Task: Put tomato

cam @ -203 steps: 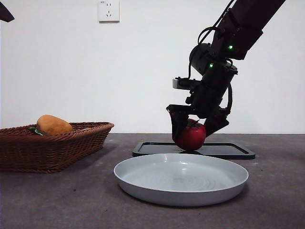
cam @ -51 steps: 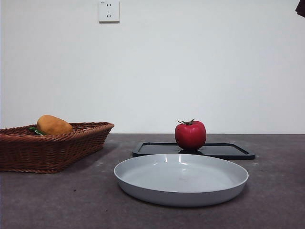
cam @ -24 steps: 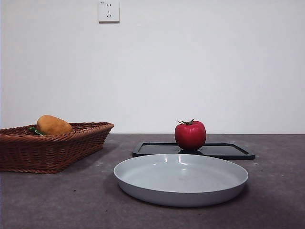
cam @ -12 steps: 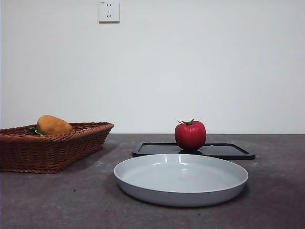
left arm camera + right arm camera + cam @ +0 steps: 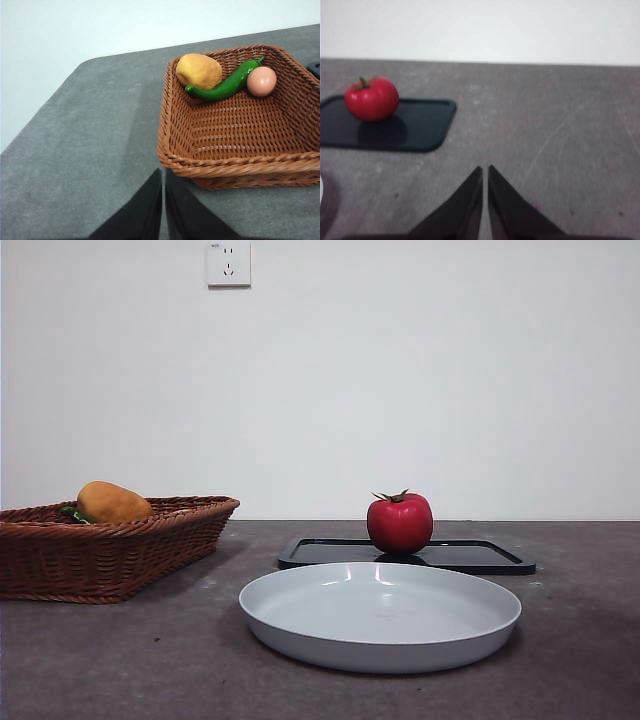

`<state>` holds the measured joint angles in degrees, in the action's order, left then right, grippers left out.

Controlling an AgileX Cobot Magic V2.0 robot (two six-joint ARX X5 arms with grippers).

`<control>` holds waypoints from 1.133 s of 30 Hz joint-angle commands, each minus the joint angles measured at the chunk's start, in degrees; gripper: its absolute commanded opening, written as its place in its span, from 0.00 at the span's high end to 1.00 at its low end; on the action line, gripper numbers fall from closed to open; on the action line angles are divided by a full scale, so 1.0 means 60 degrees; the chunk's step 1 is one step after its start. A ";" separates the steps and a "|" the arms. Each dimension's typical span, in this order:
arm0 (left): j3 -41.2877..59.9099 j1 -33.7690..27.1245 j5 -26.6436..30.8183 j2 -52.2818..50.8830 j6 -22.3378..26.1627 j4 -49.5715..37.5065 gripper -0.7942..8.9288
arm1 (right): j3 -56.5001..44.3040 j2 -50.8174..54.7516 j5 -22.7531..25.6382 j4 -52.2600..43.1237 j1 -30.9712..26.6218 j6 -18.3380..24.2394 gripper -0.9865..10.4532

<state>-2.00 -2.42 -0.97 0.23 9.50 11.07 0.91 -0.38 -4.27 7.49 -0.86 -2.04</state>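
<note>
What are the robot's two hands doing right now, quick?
Left gripper: shut, holding nothing, beside the basket.
Right gripper: shut, holding nothing, away from the tomato sitting on the black tray.

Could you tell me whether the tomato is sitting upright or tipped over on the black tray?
Upright: the tomato rests on the black tray with its green stem pointing up, and no gripper touches it.

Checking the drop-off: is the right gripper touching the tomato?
Apart. Right wrist view shows the right gripper shut over bare table, tomato away on the black tray.
</note>
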 commanded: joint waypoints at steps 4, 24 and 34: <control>0.0073 -0.0033 -0.0007 -0.0007 -0.0098 0.0335 0.91 | -0.0051 0.0029 0.0004 0.0401 0.0004 -0.0379 0.91; 0.0077 -0.0033 -0.0007 -0.0007 -0.0098 0.0335 0.91 | -0.0040 0.0029 -0.0025 0.0237 0.0000 -0.0372 0.91; 0.0073 -0.0033 -0.0007 -0.0007 -0.0098 0.0335 0.91 | -0.0040 0.0029 -0.0029 0.0237 0.0000 -0.0372 0.91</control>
<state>-2.00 -2.42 -0.97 0.23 9.48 11.07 0.93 -0.38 -4.38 9.39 -0.86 -3.44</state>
